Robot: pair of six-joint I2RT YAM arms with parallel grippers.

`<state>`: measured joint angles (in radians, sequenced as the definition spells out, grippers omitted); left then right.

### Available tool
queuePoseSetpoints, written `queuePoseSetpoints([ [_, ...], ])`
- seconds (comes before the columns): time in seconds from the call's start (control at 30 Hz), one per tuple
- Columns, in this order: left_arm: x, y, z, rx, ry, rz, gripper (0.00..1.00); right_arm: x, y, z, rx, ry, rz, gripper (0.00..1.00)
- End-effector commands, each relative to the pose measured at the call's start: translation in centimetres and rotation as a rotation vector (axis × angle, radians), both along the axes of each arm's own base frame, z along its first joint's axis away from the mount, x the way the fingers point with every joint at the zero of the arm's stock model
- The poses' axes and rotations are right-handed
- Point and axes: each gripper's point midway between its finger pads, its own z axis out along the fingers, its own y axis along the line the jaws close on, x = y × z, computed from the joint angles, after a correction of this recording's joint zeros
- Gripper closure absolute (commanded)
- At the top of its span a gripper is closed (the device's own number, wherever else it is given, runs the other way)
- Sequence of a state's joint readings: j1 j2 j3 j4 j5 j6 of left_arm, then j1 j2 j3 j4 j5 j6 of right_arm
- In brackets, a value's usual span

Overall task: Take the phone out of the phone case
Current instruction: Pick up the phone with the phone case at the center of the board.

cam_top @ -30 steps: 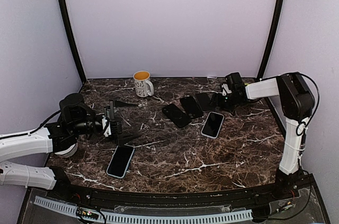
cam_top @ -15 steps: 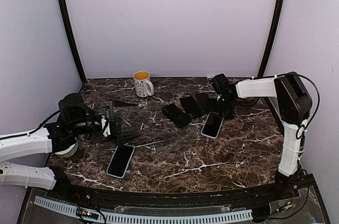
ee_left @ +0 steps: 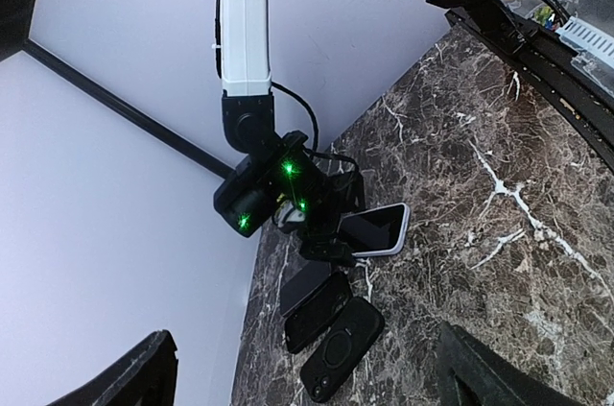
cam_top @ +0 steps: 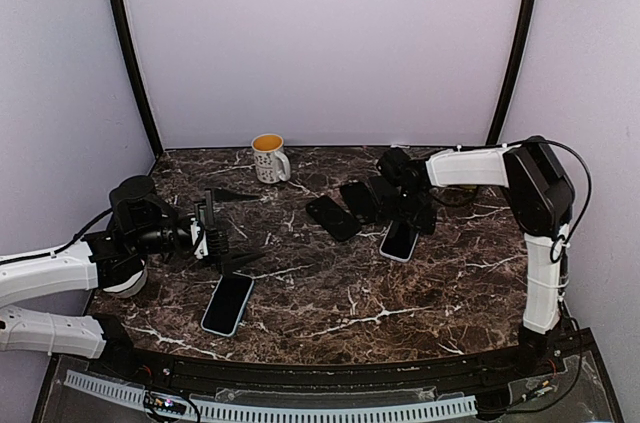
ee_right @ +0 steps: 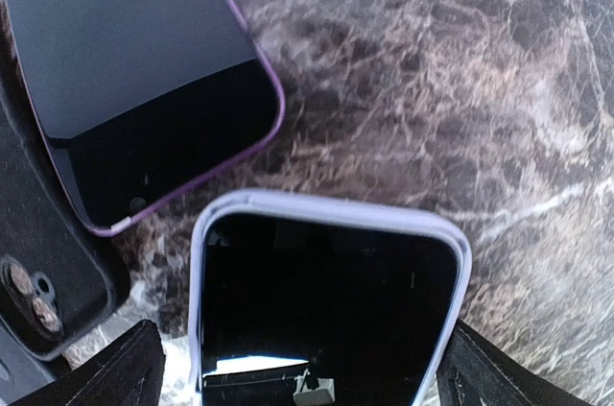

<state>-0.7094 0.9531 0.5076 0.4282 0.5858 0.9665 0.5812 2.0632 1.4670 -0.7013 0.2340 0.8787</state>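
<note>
In the right wrist view the cased phone (ee_right: 326, 310) runs off the bottom edge, the purple-edged phone (ee_right: 125, 60) off the top and left. From above, the right tool (cam_top: 412, 217) covers the cased phone's far end; its fingers are too small to tell.

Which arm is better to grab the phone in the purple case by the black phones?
Right. Its gripper hangs just over the cased phone, which fills the lower middle of its wrist camera's view. The left gripper is across the table.
</note>
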Motion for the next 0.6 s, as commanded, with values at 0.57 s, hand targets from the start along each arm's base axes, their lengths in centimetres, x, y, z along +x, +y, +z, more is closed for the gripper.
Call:
queuePoseSetpoints([
  [0.57, -0.1, 0.2, -0.4, 0.014, -0.007, 0.002, 0.05, -3.6, -0.5, -2.5, -0.098, 0.1, 0.072, 0.3],
])
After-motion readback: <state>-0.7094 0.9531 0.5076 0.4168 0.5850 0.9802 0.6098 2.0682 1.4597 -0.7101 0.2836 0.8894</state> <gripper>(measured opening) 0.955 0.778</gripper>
